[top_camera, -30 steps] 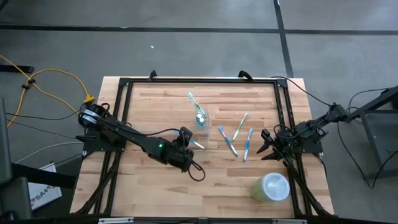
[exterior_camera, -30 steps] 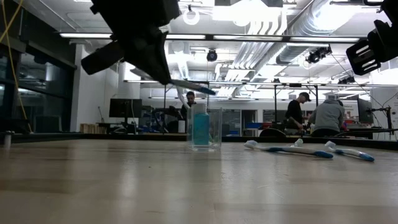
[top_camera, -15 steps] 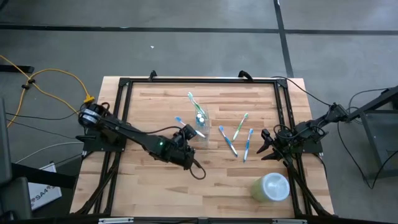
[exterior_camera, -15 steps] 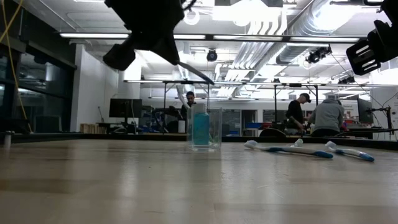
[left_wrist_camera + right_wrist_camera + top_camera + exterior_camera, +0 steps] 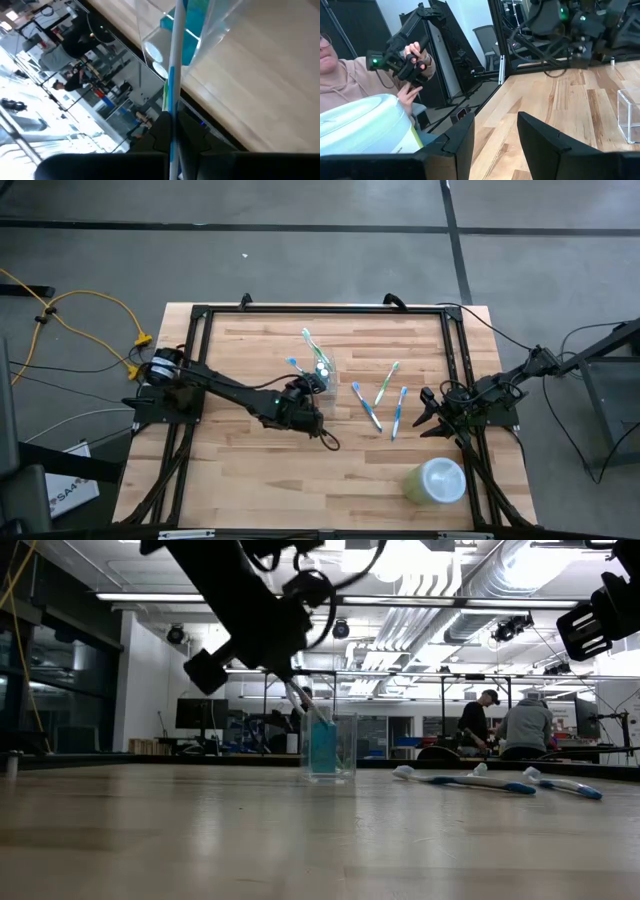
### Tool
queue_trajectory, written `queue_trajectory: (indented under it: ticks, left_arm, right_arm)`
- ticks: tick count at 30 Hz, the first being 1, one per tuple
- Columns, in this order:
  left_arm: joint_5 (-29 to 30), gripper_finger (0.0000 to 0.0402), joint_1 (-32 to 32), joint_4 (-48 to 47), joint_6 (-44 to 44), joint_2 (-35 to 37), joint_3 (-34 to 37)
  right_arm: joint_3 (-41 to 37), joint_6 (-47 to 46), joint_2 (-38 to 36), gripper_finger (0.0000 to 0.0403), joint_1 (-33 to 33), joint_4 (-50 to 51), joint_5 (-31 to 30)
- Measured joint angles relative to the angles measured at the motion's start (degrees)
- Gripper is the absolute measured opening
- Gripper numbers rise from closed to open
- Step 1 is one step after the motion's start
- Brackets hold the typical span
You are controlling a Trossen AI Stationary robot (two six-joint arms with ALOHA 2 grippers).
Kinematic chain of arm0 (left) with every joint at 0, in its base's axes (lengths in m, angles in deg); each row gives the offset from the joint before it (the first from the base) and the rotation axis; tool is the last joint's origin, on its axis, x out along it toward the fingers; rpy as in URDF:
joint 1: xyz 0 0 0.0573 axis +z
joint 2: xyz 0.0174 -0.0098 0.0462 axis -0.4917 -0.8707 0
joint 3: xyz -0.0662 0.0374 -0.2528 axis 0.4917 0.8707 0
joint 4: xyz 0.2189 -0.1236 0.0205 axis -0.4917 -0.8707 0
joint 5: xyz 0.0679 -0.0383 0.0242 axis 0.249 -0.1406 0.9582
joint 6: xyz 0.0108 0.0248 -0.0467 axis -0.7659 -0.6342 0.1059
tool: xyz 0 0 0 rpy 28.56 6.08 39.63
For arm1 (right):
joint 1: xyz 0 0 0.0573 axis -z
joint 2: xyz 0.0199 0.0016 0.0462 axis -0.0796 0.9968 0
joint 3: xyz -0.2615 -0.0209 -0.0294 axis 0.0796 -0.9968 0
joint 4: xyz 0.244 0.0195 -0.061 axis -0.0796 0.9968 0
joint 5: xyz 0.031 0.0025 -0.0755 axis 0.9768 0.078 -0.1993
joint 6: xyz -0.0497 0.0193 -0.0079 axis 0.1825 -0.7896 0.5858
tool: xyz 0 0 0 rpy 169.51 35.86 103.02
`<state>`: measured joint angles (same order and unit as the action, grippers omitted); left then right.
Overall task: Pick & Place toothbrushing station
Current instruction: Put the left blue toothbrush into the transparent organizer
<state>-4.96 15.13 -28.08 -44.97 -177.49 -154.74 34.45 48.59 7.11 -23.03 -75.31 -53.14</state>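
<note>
While your left pincer clenched a blue toothbrush over the clear cup mid-bench, one green brush sat inside; three toothbrushes lay unplaced beside it. Your right pincer waited released at the edge.

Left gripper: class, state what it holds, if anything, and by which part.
The left gripper holds a blue toothbrush near one end of its handle, the rest reaching up to the clear cup. The right gripper holds nothing.
</note>
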Motion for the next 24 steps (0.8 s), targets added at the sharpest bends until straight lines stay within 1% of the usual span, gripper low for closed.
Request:
queue_trajectory:
  ticks: [8,14,16,20,24]
  left_arm:
    - [1.1,0.0003,-1.0,2.8,-8.5,-2.4,0.0]
    - [0.2,0.0003,-1.8,5.5,-13.8,-2.5,0.0]
    - [-0.2,0.0006,-1.8,6.6,-14.6,-2.5,0.0]
    - [-2.8,0.0021,-1.4,7.0,-14.4,-2.5,0.0]
    - [-3.8,0.0027,-1.3,7.7,-14.1,-2.5,0.0]
  right_arm:
    - [0.0,0.0,0.0,0.0142,0.0,0.0,0.0]
    - [0.0,0.0,0.0,0.0142,0.0,0.0,0.0]
    - [0.0,0.0,0.0,0.0142,0.0,0.0,0.0]
    - [0.0,0.0,0.0,0.0142,0.0,0.0,0.0]
    - [0.0,0.0,0.0,0.0142,0.0,0.0,0.0]
